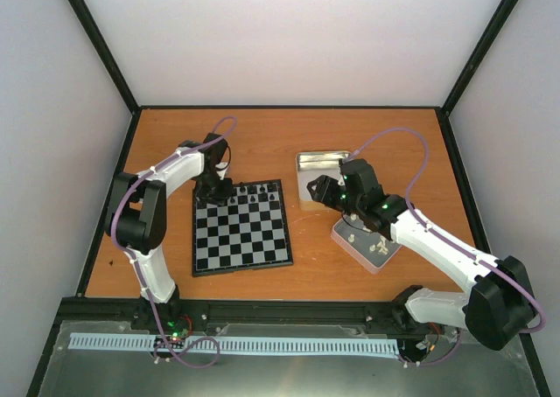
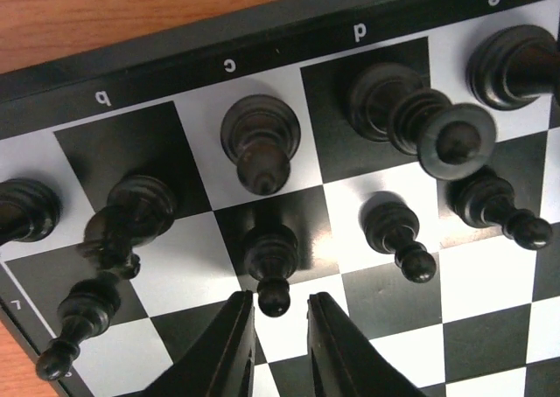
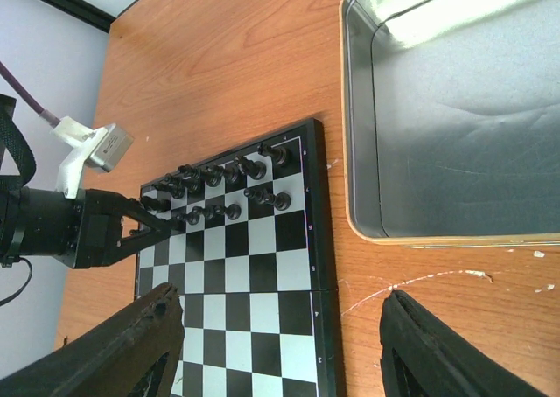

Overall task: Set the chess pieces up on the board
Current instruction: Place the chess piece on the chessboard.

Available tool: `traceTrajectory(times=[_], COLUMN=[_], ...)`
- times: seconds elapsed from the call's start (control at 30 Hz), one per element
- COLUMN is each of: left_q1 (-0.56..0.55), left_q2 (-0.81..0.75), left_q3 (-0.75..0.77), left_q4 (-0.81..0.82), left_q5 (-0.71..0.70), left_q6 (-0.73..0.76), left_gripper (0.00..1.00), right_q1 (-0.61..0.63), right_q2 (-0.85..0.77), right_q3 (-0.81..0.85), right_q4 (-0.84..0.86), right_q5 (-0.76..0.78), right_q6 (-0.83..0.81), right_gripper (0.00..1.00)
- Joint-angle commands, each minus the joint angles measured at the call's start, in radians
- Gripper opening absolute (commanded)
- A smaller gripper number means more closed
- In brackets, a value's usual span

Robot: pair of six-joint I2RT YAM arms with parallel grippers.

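Left fingers (image 2: 280, 302): narrowly apart, low over the far left corner of the board (image 1: 241, 231). The head of one black pawn (image 2: 271, 270) sits at the gap between the tips, and whether they touch it cannot be told.
Right fingers (image 3: 280, 296): spread wide, holding nothing, above the board's right edge and the table (image 1: 262, 135).
Black pieces (image 2: 258, 139): nine in the left wrist view, five in the back row and four pawns in front, standing on the far squares.
Tins: two, right of the board. The far tin (image 1: 325, 163) is empty; the near tin (image 1: 374, 268) holds white pieces (image 1: 382, 248), too small to count.
Top view only: both tins together.
Right wrist view and, in part, top view: the far tin's bare inside.
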Motion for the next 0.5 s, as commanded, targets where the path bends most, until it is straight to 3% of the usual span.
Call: traceTrajectory(times=[0.0, 0.17, 0.3, 0.47], left_q1=[0.005, 0.005, 0.005, 0.005], left_q2=[0.000, -0.007, -0.034, -0.200], left_q3=[0.045, 0.053, 0.053, 0.029], left_q4=[-0.028, -0.018, -0.023, -0.023], left_q5=[-0.023, -0.010, -0.011, -0.024], left_q6=[0.007, 0.000, -0.006, -0.016], left_gripper=[0.20, 0.20, 0.29, 0.44], right_q1=[-0.002, -0.003, -0.003, -0.004], right_q2=[-0.018, -0.018, -0.020, -0.011], right_q3=[0.005, 0.003, 0.004, 0.019], right_q4=[0.003, 0.005, -0.001, -0.039], right_q5=[0.011, 0.011, 0.017, 0.062], right_q6=[-0.016, -0.015, -0.021, -0.081], right_gripper=[0.62, 0.62, 0.62, 0.63])
